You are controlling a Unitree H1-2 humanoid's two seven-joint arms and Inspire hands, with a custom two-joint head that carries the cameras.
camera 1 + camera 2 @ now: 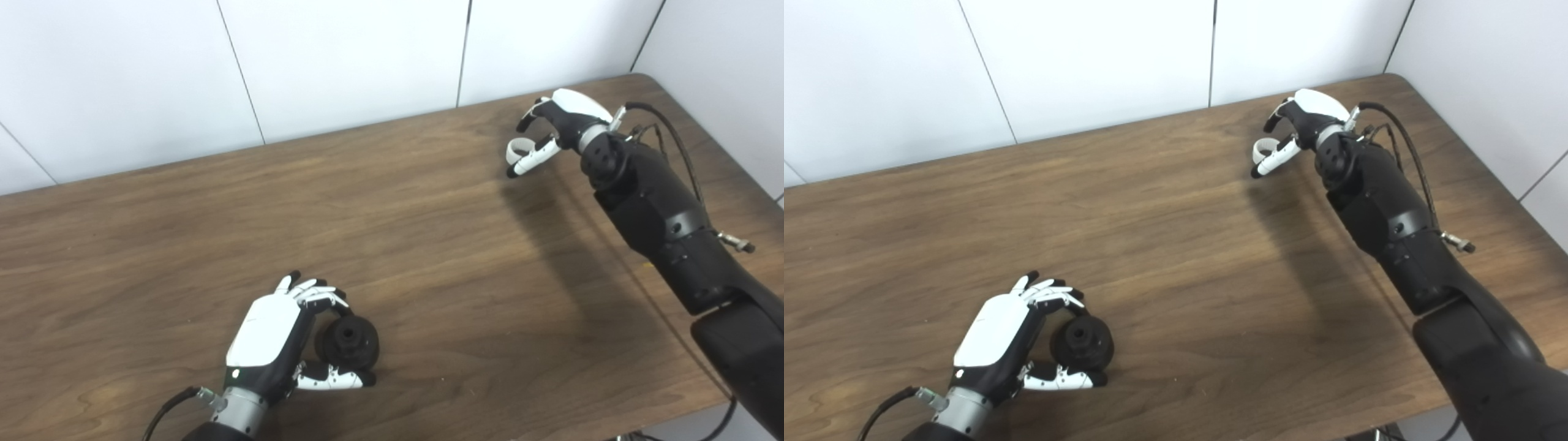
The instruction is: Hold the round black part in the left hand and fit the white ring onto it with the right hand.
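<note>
Fingers (315,293) of the left hand (269,337) are curling around the black part (349,343), which is sitting on the table (429,245) near its front edge. Far away, at the back right, the right hand (560,125) is pinching the white ring (516,149) just above the table.

Both hands, left hand (269,343) and right hand (560,125): white shells, black fingertips, silver wrist collars. Forearms black; exposed black cables at wrists.
</note>
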